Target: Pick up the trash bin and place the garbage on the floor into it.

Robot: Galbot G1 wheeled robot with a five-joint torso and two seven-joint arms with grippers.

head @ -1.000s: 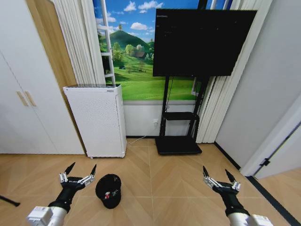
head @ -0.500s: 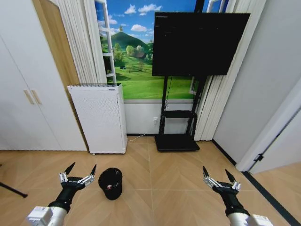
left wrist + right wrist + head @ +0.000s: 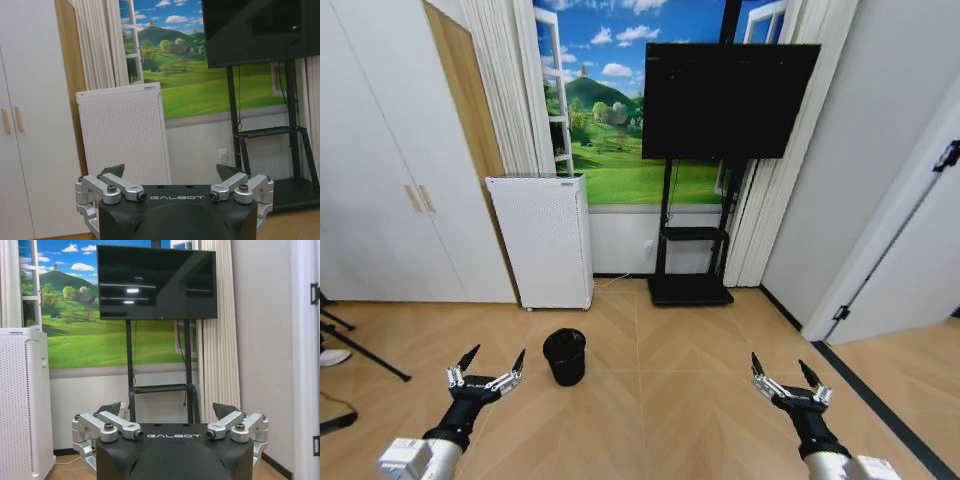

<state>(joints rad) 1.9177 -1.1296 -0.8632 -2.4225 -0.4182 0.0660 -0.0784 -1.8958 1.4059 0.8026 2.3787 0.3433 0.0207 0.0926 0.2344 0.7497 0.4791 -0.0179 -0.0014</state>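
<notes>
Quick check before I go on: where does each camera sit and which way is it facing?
Head: high up, facing forward and down at the trash bin; left gripper and right gripper show, jaws open.
Left wrist: behind the left gripper, facing the white appliance.
Right wrist: behind the right gripper, facing the TV.
All share the appliance and TV.

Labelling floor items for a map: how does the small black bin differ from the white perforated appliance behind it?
The small black round trash bin is low, dark and open-topped; the white perforated box-shaped appliance is much taller, pale and flat-sided. The bin stands out on open floor, the appliance near the wall. Both stand upright on the wooden floor.
</notes>
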